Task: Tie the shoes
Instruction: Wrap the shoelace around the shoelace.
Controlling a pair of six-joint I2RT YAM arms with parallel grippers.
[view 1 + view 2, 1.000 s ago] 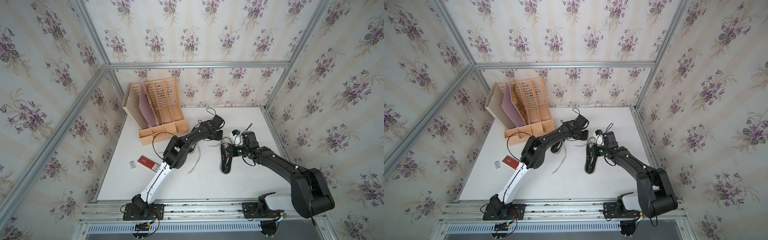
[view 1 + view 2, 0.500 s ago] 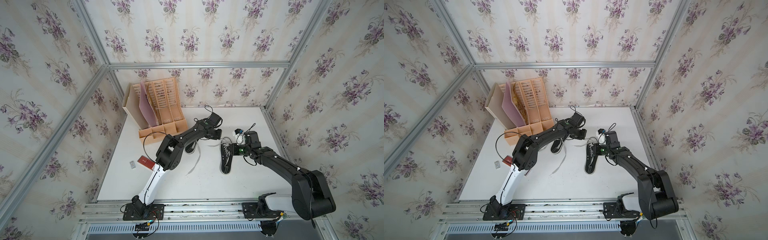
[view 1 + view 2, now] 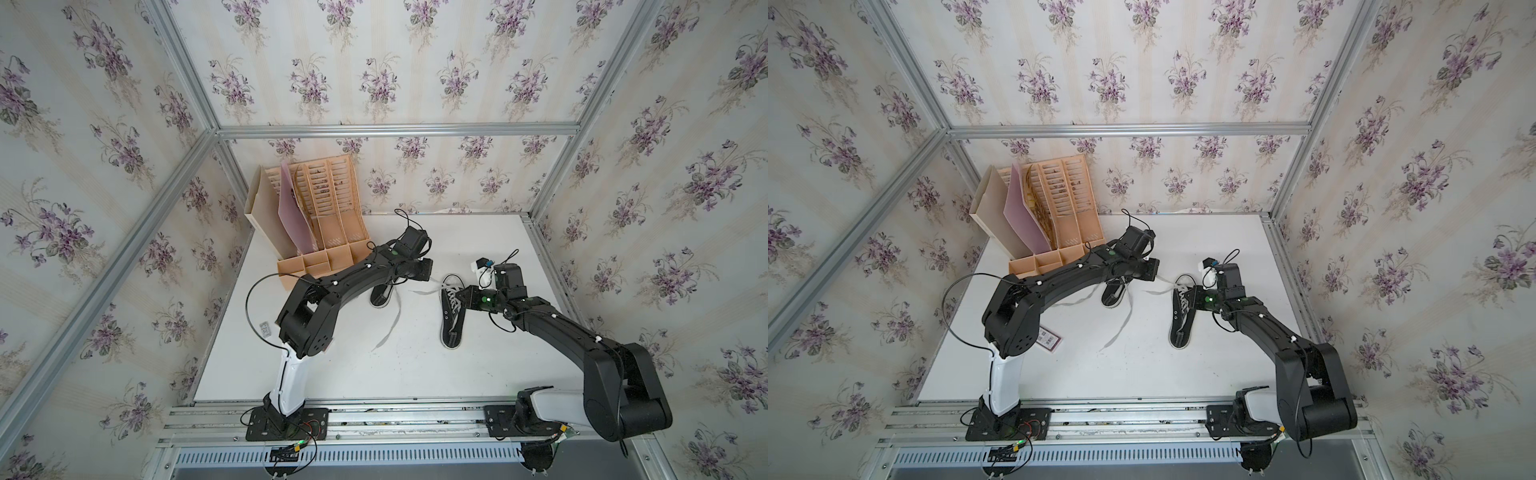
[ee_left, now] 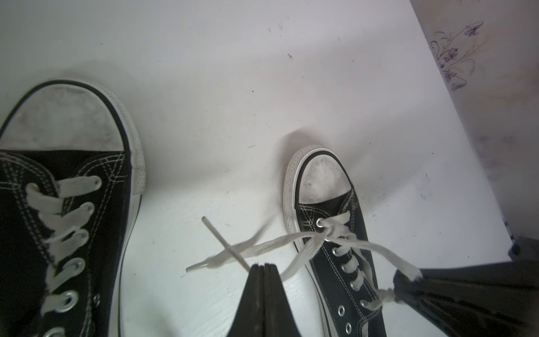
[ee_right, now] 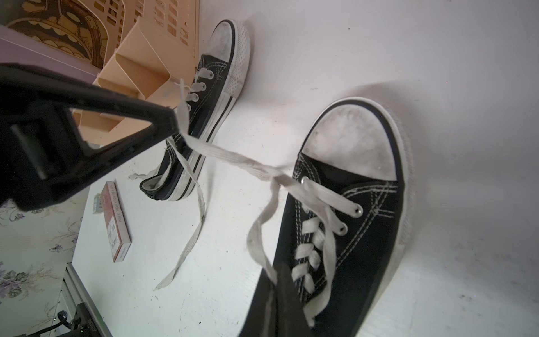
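Two black shoes with white toe caps lie on the white table: one under my left arm, the other to its right. The right shoe's white laces run crossed from its front eyelets. My left gripper is shut on one lace strand, lifted off the table between the shoes. My right gripper is shut on the other strand, just above that shoe's lacing. Both strands hang slightly slack.
A beige slotted desk organiser with a pink folder stands at the back left, close to the left shoe. A red box lies by the left arm's elbow. The left shoe's loose lace trails toward the table's front.
My left gripper has finished closing on the lace and drawn slightly left and back, its elbow swinging left. The right arm has hardly moved.
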